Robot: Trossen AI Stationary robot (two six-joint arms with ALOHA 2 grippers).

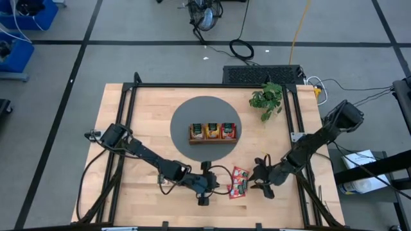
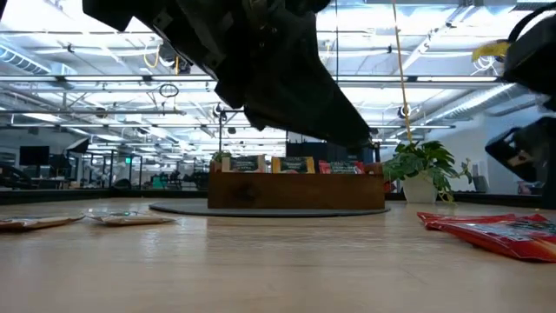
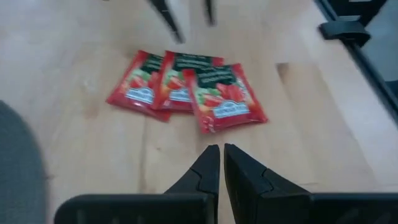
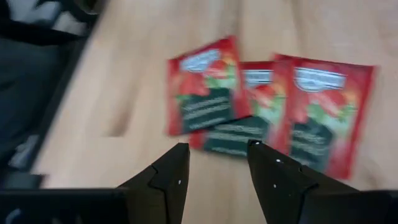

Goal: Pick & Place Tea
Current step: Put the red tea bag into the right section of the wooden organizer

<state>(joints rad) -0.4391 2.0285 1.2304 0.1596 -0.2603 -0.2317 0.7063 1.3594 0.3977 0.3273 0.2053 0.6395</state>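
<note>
Pale wooden table (image 1: 128,128) carries a grey round mat (image 1: 183,115) with the wooden tray (image 1: 212,133) on it, sachets standing in its compartments. Near the front edge we see three red tea sachets (image 1: 238,182) lying flat and overlapping (fanned like cards). The left gripper (image 3: 221,163) sits just beside them with fingers pressed together, holding nothing. The right gripper (image 4: 214,163) faces them from the other side, fingers spread apart, empty. A potted plant (image 1: 267,99) stands at the far right.
</note>
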